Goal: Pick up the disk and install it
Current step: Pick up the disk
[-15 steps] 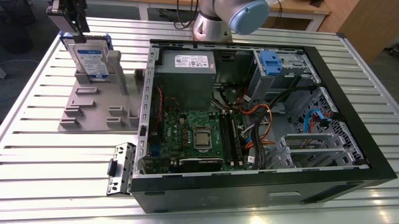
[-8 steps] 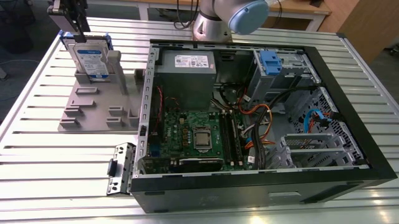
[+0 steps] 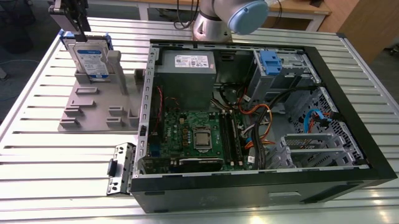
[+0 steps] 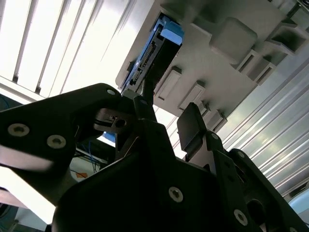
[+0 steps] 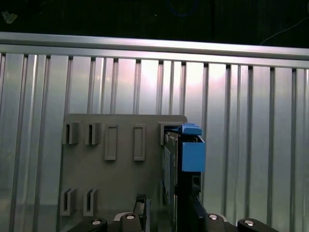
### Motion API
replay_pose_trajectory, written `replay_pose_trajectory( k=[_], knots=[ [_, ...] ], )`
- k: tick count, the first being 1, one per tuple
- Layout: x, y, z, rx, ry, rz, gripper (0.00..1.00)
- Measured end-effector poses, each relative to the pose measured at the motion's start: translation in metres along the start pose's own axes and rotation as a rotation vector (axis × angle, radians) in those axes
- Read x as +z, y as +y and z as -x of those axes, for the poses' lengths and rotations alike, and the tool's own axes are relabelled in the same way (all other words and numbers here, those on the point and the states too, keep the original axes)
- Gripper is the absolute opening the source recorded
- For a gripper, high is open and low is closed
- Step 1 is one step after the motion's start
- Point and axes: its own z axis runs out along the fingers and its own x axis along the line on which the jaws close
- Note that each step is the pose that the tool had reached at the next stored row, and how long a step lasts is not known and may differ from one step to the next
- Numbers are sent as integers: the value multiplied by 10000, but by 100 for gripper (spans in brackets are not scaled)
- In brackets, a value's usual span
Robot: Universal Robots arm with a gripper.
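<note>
Disk [image 3: 92, 58] stands on end in the grey stand [image 3: 93, 111], long axis vertical, the hand [image 3: 80, 33] open astride its top, holding nothing.

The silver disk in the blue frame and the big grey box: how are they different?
The silver disk in its blue plastic frame stands upright on the grey plastic stand, outside; the grey metal box lies inside the black computer case. The disk is smaller. Its label is blue-and-white, the box's white. Both are rectangular.

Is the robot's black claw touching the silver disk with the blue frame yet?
Cannot tell. In the exterior view the black gripper overlaps the top of the upright silver blue-framed disk; no contact or gap shows plainly.
</note>
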Motion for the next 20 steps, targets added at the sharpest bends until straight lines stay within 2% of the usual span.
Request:
replay_pose_trajectory(
  k=[6, 11, 14, 17, 20],
  knots=[
    [10, -1, 56, 0, 0, 0, 47],
    [23, 14, 182, 0, -1, -1, 47],
    [33, 72, 240, -1, 0, 1, 47],
    [48, 137, 252, -15, 8, -1, 47],
    [72, 178, 253, -48, 86, -1, 47]
  ],
)
